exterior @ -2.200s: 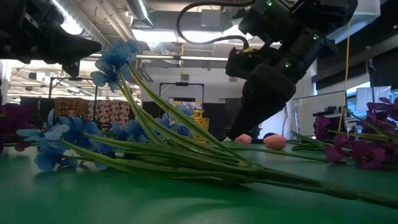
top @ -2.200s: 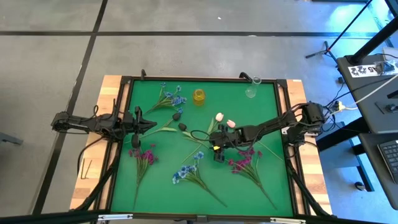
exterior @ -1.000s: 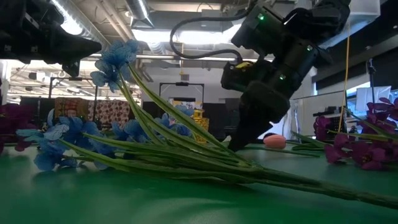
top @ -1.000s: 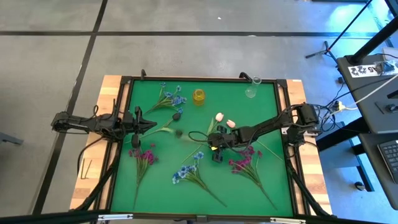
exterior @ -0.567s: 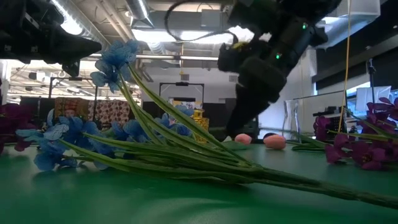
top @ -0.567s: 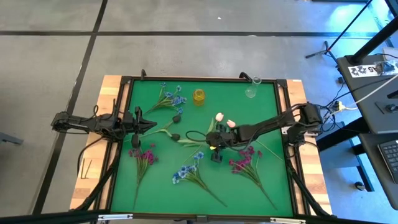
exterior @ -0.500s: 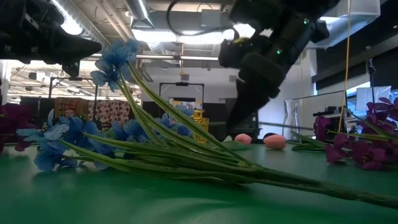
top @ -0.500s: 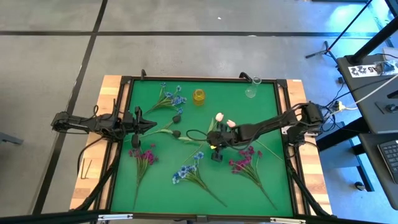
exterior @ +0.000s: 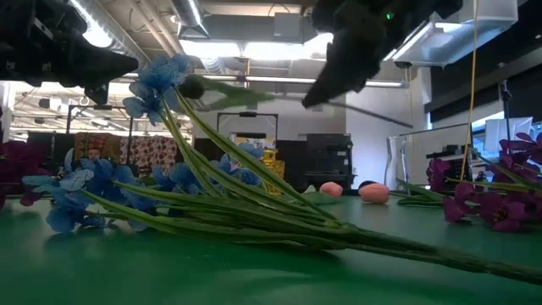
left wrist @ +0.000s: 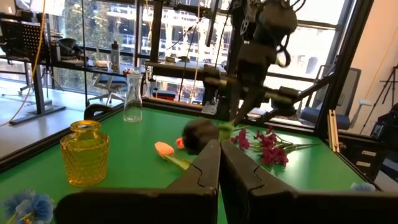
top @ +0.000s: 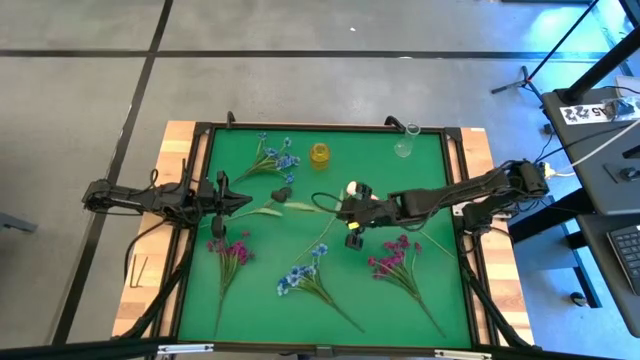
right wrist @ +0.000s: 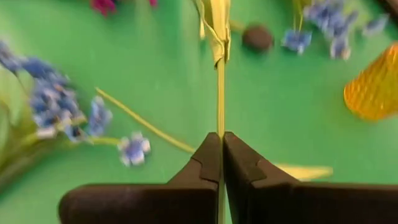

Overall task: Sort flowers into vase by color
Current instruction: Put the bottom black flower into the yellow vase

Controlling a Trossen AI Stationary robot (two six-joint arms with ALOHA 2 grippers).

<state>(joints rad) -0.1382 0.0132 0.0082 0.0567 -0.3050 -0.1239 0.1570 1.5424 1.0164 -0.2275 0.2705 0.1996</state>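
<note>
The right gripper [top: 345, 208], clamped tight on the green stem of 1 dark-headed flower [top: 283, 194] raised above the table's middle, should keep that stem level while carrying it toward a vase, while the left gripper [top: 246, 199], pinched empty, waits at the left edge

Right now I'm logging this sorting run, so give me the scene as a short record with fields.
right gripper: shut on dark-headed flower stem, lifted off the mat
left gripper: shut, empty, at the mat's left edge
yellow vase: upright, empty, far side
clear vase: upright, far right corner
flowers lying: blue sprays, magenta sprays
</note>
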